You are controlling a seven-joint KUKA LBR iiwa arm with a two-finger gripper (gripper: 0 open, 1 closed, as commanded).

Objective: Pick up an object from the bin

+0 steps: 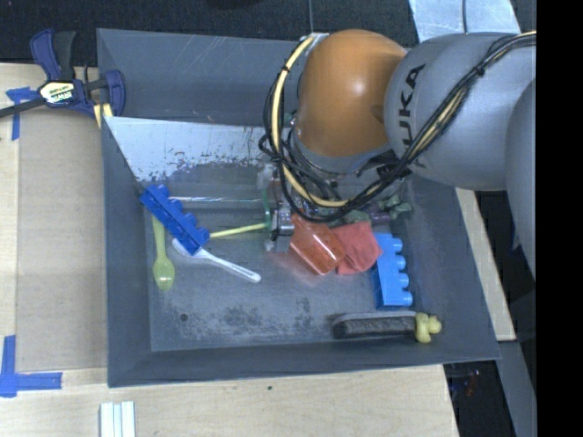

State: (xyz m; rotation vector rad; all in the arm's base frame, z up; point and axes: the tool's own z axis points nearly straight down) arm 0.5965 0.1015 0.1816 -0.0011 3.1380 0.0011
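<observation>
blue bricks (173,218) (393,276) 2; spoons (162,264) (223,265) 2; red lumps (314,249) (360,246) 2; green stick (235,231) 1; dark yellow-tipped bar (375,326) 1

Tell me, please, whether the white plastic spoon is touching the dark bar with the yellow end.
Apart. The camera view shows bare bin floor between the white spoon and the dark bar.

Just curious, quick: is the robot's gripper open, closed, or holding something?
Gripper: cannot be told; it is down in the bin, next to a translucent red piece.

Bin (127,317) w/ blue block (393,279), spoon (162,260)
</observation>
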